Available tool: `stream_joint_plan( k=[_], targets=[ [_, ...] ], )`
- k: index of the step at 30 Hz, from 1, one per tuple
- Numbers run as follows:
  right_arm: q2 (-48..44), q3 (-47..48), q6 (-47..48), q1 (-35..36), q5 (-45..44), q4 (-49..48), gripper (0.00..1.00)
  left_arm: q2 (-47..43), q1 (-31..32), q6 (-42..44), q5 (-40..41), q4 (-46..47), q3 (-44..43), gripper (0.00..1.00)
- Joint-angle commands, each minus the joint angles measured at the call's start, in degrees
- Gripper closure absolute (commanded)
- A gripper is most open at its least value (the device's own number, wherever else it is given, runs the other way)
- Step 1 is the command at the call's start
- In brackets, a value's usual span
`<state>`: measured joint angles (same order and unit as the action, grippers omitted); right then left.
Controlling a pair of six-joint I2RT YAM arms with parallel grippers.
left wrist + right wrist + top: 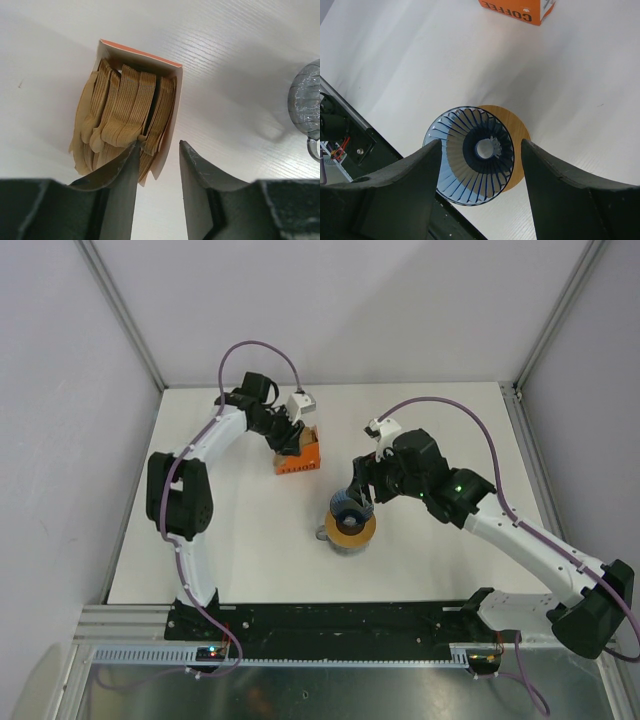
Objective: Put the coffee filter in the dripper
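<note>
My left gripper (159, 143) has its jaws apart at the box (173, 120) of coffee filters (127, 105), upper middle. My right gripper (481, 143) straddles the dripper (465, 170), frame centre — clamped or not, I cannot tell.

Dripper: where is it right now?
Top view, right of centre: the blue dripper sits tilted between the right tool's fingers, at the tan-ringed cup's far edge, right of the orange filter box.
</note>
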<state>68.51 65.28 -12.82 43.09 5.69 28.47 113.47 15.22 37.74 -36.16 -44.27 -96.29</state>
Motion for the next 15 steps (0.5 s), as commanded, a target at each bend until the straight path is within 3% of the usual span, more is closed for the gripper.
stream_joint_plan(
  k=[1, 15],
  targets=[
    [-0.10, 1.52, 0.74, 0.41, 0.53, -1.19, 0.31, -4.82, 0.54, -0.13, -0.71, 0.02, -0.17, 0.57],
    [0.66, 1.53, 0.60, 0.57, 2.00, -1.98, 0.30, -9.96, -0.62, 5.62, 1.41, 0.10, -2.68, 0.46]
  ],
)
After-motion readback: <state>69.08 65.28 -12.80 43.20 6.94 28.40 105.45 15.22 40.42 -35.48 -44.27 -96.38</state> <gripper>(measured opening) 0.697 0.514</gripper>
